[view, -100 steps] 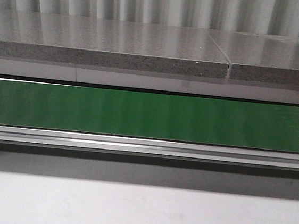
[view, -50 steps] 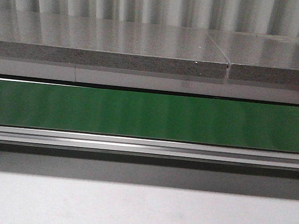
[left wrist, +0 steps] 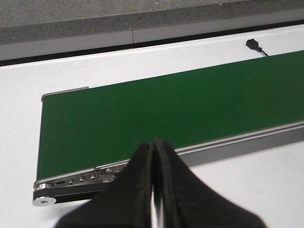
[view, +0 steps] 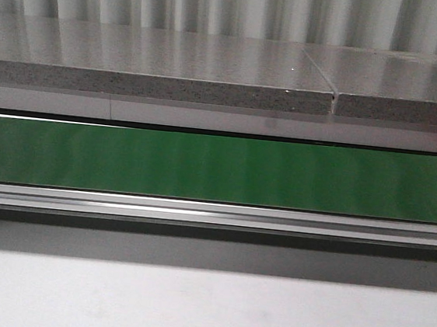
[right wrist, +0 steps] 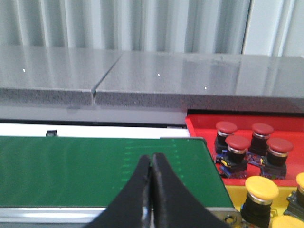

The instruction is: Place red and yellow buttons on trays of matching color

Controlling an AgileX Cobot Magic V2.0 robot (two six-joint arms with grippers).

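Conveyor belt (view: pixel 218 168), green, spans the front view with nothing on it. Left gripper (left wrist: pixel 153 156) hangs over the belt's end, fingers pressed together, holding nothing. Right gripper (right wrist: pixel 151 178) is likewise closed and empty above the opposite end. Beyond that end, four red buttons (right wrist: pixel 237 144) stand in the red tray (right wrist: pixel 199 127); yellow buttons (right wrist: pixel 261 187) stand in the yellow tray (right wrist: pixel 233 195).

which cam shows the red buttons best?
Right wrist view: four red buttons stand on the red tray, past the end of the green belt. The left wrist view shows none of them; the front view shows only an indistinct red sliver at its right edge.
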